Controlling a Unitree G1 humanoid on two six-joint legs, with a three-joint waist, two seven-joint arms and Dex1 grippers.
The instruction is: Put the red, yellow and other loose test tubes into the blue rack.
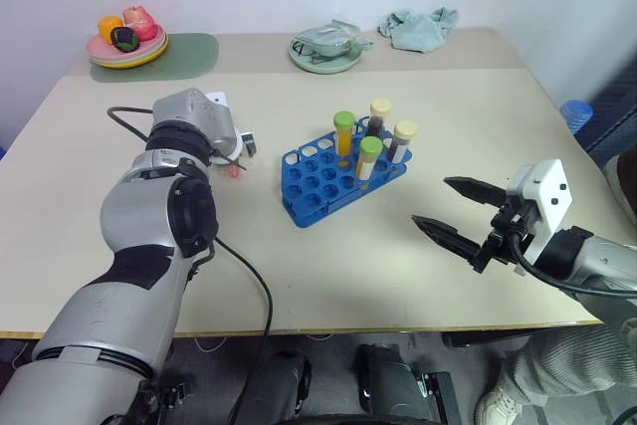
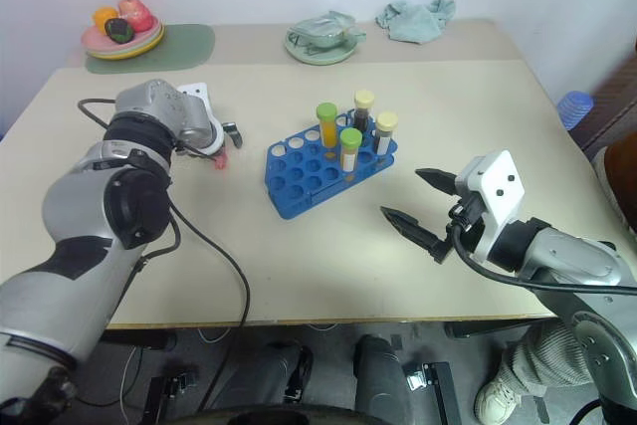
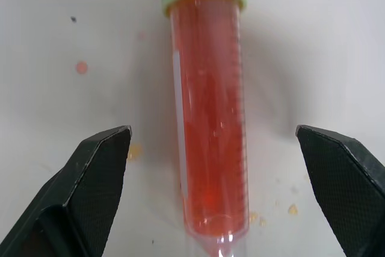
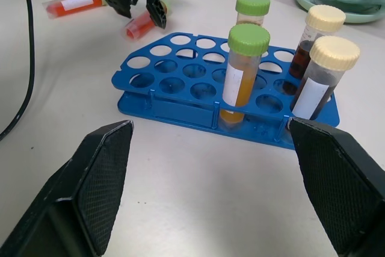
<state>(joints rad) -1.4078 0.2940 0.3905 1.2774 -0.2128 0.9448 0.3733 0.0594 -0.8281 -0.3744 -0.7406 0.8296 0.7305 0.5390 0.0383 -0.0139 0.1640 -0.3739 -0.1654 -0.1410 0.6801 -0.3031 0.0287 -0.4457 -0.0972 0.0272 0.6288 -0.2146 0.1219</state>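
Table [image 1: 398, 276]: carries everything.
Blue rack [image 1: 328, 181]: mid-table, four capped tubes upright.
Right pincer [image 1: 450, 212]: spread, beside rack.
Left pincer [image 4: 141, 5]: spread astride red tube [image 3: 209, 136], lying flat.
Right wrist view: second red tube [image 4: 73, 4] beyond.

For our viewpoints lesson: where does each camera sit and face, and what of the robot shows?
Left eye view: on the head, facing forward and down over the table; left arm and right arm show.
Right eye view: beside it, same scene, both arms.
Left wrist view: faces down at the red tube between the fingers of the open left gripper.
Right wrist view: faces across the open right gripper at the blue rack.
Shared: both wrist views show the red tube.
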